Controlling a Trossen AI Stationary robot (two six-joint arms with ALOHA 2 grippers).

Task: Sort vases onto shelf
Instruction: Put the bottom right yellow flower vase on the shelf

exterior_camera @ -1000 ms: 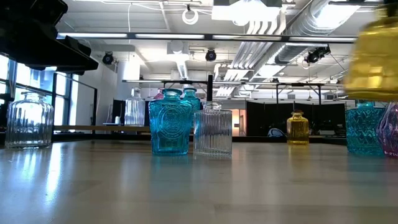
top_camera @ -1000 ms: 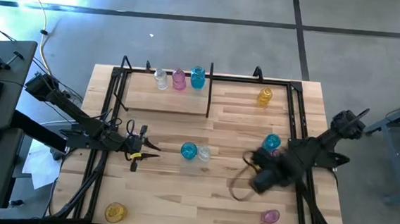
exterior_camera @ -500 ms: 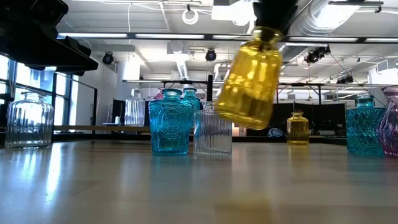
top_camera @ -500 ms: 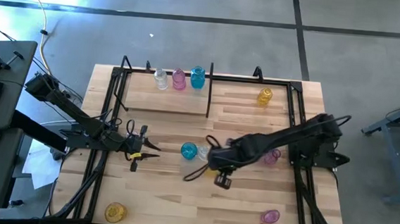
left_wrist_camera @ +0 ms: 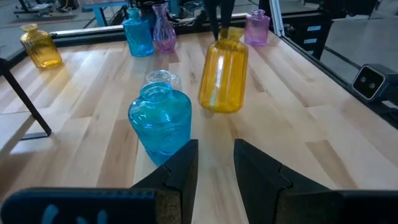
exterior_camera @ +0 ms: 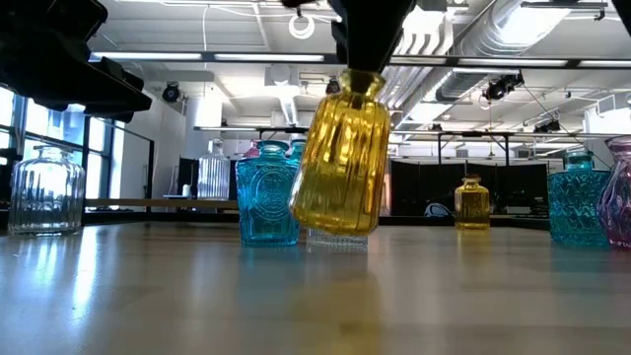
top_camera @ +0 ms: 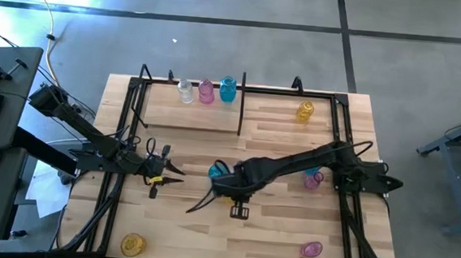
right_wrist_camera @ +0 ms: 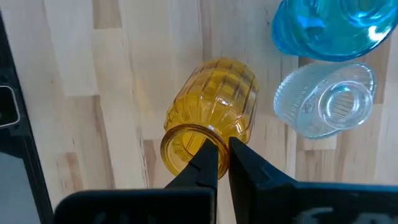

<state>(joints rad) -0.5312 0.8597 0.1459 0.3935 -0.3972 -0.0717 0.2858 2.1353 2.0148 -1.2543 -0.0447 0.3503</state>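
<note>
**Low view: yellow vase in the air, most vases not yet on the shelf**

Low view shows the yellow vase [exterior_camera: 340, 158] hanging tilted above the table, right gripper [right_wrist_camera: 216, 152] pinching its rim. On the shelf [top_camera: 190, 120] stand three vases; several wait on the planks, including a blue vase [left_wrist_camera: 160, 121]. Left gripper [left_wrist_camera: 213, 163] hovers nearby, part-spread, holding nothing

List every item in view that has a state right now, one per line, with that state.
Ribbed yellow glass vase: lifted off the table, tilted, gripped by its rim.
Right end effector: shut on that vase's rim.
Left end effector: part open, empty, low over the table.
Teal-blue glass vase: upright on the table.
Clear ribbed glass vase: upright beside the teal one.
Black metal rod shelf: holds clear, pink and teal vases.
</note>
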